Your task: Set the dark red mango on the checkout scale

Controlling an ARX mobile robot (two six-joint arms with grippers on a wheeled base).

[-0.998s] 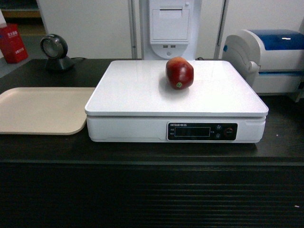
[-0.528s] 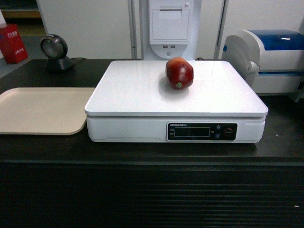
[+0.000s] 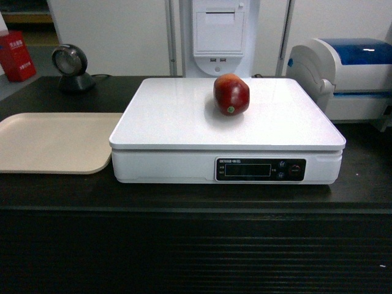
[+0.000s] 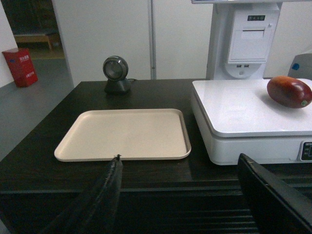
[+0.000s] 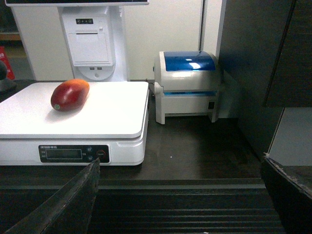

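The dark red mango (image 3: pixel 231 94) lies on the glossy white top plate of the scale (image 3: pixel 184 116), toward its far middle. It also shows in the left wrist view as the mango (image 4: pixel 289 91) and in the right wrist view as the mango (image 5: pixel 69 94), orange at one end. The scale (image 5: pixel 112 112) stands on the black checkout (image 3: pixel 196 245) with its ribbed front. My left gripper (image 4: pixel 179 158) hangs open in front of the counter edge, holding nothing. My right gripper (image 5: pixel 181 163) is open too, wide apart, a little higher than the counter's front edge. Neither gripper appears in the head view.
A beige tray (image 3: pixel 55 142) lies left of the scale. A white-and-blue printer (image 3: pixel 349 76) stands to its right. A round dark scanner (image 3: pixel 70 66) sits at the back left, a white terminal (image 3: pixel 219 33) behind the scale, a red box (image 3: pixel 15 55) far left.
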